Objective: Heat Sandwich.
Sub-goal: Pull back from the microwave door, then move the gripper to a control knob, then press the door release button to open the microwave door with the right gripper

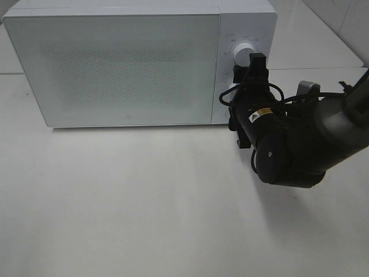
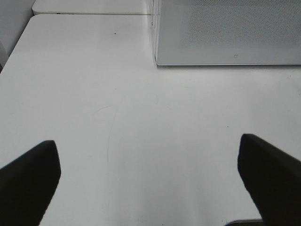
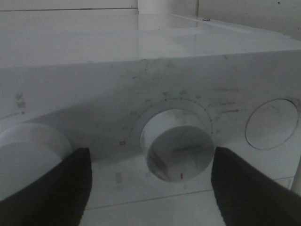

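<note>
White microwave (image 1: pixel 253 23) stands at the back of the table (image 1: pixel 144 202). Its frosted door (image 1: pixel 118 66) is shut, so whatever is inside cannot be made out. No view shows the sandwich, so its place relative to either pincer, its heading and its long axis cannot be told. The right pincer (image 3: pixel 150 153) is spread wide at the control panel, one finger on each side of a round dial (image 3: pixel 178 141) with a red mark, and touches nothing. The left pincer (image 2: pixel 148 160) hangs wide open over bare table.
</note>
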`<state>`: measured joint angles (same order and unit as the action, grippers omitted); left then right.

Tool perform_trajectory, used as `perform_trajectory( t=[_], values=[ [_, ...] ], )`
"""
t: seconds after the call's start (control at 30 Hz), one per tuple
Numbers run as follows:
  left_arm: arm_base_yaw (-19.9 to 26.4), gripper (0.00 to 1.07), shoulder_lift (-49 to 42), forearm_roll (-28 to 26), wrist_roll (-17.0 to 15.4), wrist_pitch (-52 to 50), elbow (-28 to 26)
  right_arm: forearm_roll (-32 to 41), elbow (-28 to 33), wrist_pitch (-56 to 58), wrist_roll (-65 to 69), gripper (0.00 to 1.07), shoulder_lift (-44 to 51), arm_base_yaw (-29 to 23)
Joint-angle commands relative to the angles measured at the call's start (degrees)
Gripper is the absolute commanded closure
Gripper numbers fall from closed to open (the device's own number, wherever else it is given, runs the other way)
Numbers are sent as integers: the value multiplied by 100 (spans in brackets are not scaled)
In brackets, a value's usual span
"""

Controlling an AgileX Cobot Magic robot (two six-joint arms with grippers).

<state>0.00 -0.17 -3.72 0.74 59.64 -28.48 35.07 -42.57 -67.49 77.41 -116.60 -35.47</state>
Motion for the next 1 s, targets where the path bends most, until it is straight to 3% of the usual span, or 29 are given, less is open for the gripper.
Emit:
perform_trajectory(
  t=[0.03, 0.73, 0.9, 1.0],
  values=[
    [0, 10, -155, -17, 0, -34, 17, -298, 92, -149, -40, 37, 132, 6],
    [0, 10, -155, -17, 0, -34, 17, -779, 1478, -195, -34, 37, 1352, 6],
    [0, 10, -155, -17, 0, -34, 17, -785, 1639, 602, -693, 37, 1902, 6],
    [0, 10, -155, -17, 0, -34, 17, -785, 1644, 1753, -1742, 37, 2475, 11]
  ],
)
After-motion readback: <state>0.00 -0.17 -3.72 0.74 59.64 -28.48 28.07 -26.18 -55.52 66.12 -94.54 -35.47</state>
